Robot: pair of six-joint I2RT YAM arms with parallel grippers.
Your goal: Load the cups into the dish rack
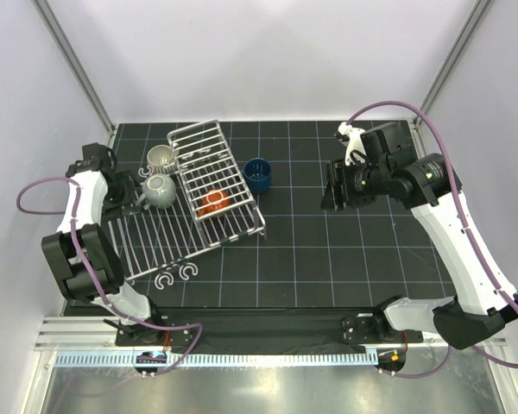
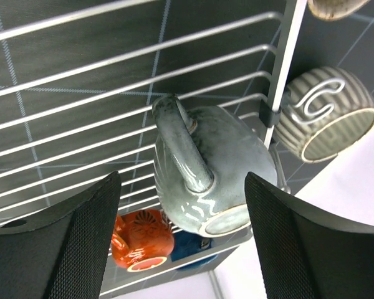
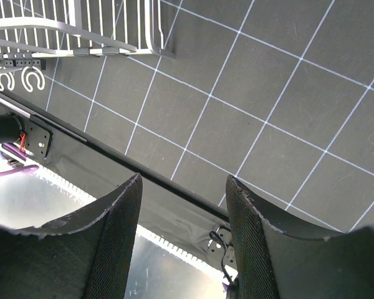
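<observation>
Left gripper (image 2: 182, 184) open, jaws flanking but not touching the speckled grey glazed mug (image 2: 218, 162) at the silver wire dish rack's (image 2: 285, 56) tray edge; risk: glossy curved body slips off the wires on closing.

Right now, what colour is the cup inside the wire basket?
The cup is orange-red; the top external view shows it best.

Overhead, wrist close-ups; rack (image 1: 168, 241) seemingly shared

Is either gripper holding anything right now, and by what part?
Nothing is held. The left gripper stands open around the grey mug, not clamped; the right gripper is open and empty.
</observation>
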